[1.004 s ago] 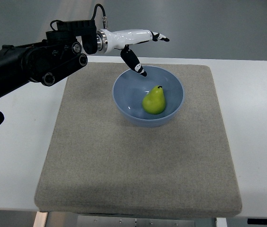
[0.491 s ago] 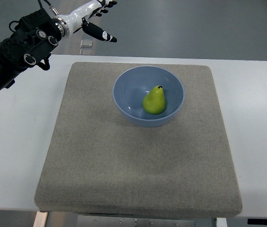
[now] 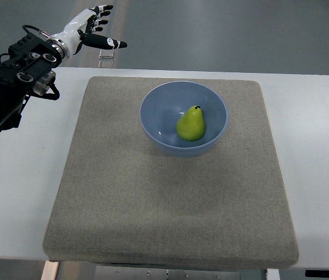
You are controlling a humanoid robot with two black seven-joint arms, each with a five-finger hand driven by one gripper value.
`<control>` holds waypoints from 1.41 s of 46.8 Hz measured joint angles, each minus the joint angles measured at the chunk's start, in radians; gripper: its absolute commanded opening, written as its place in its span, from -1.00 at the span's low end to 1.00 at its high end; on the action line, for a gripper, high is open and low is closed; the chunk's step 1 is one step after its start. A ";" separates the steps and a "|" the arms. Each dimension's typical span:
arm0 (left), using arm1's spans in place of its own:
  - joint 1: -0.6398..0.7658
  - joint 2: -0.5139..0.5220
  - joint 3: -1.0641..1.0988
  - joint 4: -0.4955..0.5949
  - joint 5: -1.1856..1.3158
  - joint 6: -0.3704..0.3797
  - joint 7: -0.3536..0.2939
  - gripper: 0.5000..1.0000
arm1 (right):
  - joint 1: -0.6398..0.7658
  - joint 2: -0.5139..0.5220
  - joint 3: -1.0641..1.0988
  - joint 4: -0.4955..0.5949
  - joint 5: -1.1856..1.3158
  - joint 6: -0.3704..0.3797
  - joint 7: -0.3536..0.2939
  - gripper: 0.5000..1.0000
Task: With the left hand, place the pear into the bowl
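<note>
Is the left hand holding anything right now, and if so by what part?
Nothing. The left hand is open and empty, beyond the table's far left corner; the pear lies in the blue bowl.

Pear (image 3: pixel 190 125): yellow-green, dark stem tip.
Bowl (image 3: pixel 156 111): pale blue, plain, glossy.
Mat (image 3: pixel 153 198): grey-beige, fine woven fleck, no pattern.
Tabletop (image 3: pixel 316 175): plain white.
Left hand (image 3: pixel 87 29): white shell; fingers (image 3: pixel 103 41) black with small white marks near tips.
Left arm (image 3: pixel 13 81): black, silver round fittings.
Floor (image 3: pixel 240 29): dull grey-green.
</note>
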 measured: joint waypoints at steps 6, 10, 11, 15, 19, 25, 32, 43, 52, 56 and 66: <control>0.038 -0.016 -0.001 0.001 -0.114 0.040 0.001 0.81 | 0.000 0.000 0.000 0.000 0.000 0.000 0.000 0.70; 0.046 -0.017 -0.002 0.005 -0.189 0.065 0.003 0.81 | 0.000 0.000 0.000 0.000 0.000 0.000 0.000 0.70; 0.050 -0.017 -0.001 0.006 -0.205 0.066 0.003 0.81 | 0.000 0.000 0.000 0.000 0.000 0.000 0.000 0.70; 0.062 -0.022 -0.001 0.009 -0.258 0.069 0.003 0.80 | 0.000 0.000 0.000 0.000 0.000 0.000 0.000 0.70; 0.063 -0.028 -0.005 0.009 -0.297 0.069 0.003 0.79 | 0.000 0.000 0.000 0.000 0.000 0.000 0.000 0.70; 0.073 -0.034 -0.022 0.009 -0.358 0.068 0.003 0.78 | 0.000 0.000 0.000 0.000 0.000 0.000 0.000 0.70; 0.090 -0.050 -0.056 0.029 -0.451 0.067 0.003 0.77 | 0.000 0.000 0.000 0.001 0.000 0.000 0.000 0.70; 0.092 -0.060 -0.077 0.044 -0.577 0.067 0.036 0.76 | 0.000 0.000 0.000 0.000 0.000 0.000 0.000 0.70; 0.109 -0.059 -0.101 0.042 -0.603 0.045 0.038 0.76 | 0.000 0.000 0.000 0.000 0.000 0.000 0.000 0.70; 0.119 -0.053 -0.135 0.042 -0.604 0.000 0.030 0.78 | 0.000 0.000 0.000 0.000 0.000 0.000 0.000 0.70; 0.123 -0.047 -0.172 0.043 -0.592 -0.036 0.023 0.83 | 0.000 0.000 -0.001 0.000 0.000 0.000 0.000 0.70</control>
